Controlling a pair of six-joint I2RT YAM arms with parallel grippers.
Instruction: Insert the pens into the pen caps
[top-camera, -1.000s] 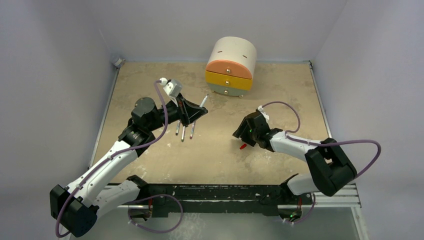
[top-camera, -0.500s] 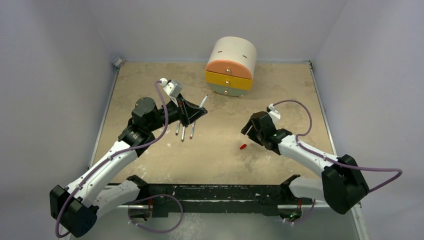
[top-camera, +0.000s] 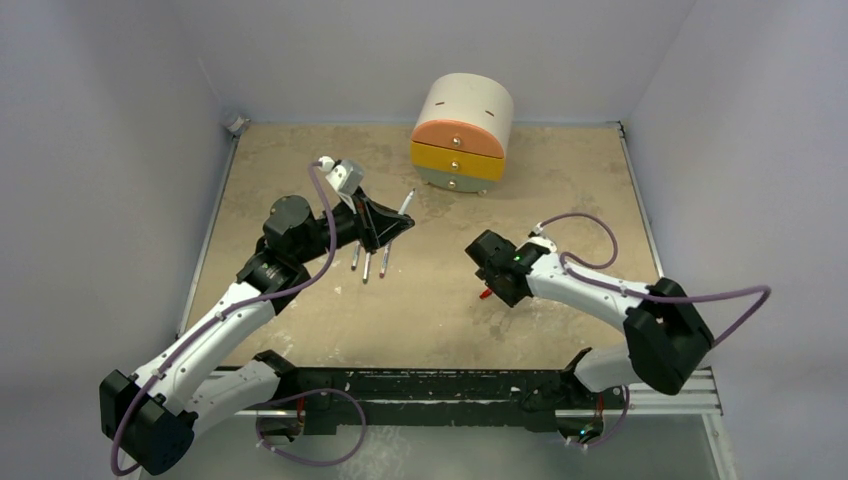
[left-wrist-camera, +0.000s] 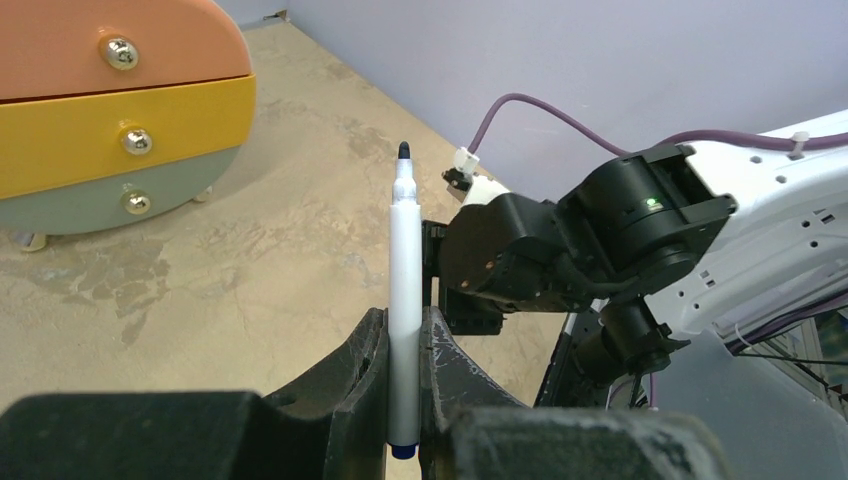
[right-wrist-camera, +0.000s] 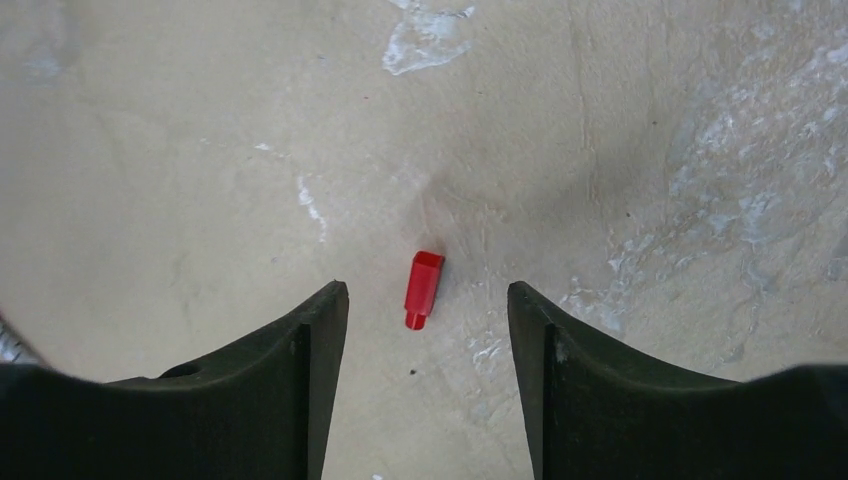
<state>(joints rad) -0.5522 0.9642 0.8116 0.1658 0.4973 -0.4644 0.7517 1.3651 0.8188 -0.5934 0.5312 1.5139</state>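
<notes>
My left end effector (left-wrist-camera: 405, 335) clamps grey-white marker pen (left-wrist-camera: 405, 250) tip-out for capping; right end effector (right-wrist-camera: 427, 300) gapes empty above stubby red plastic cap (right-wrist-camera: 423, 283).

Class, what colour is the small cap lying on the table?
The cap is red; right wrist view.

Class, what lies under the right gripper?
A red pen cap lies on the table, untouched, below the open right gripper. From above, the gripper partly covers it.
</notes>
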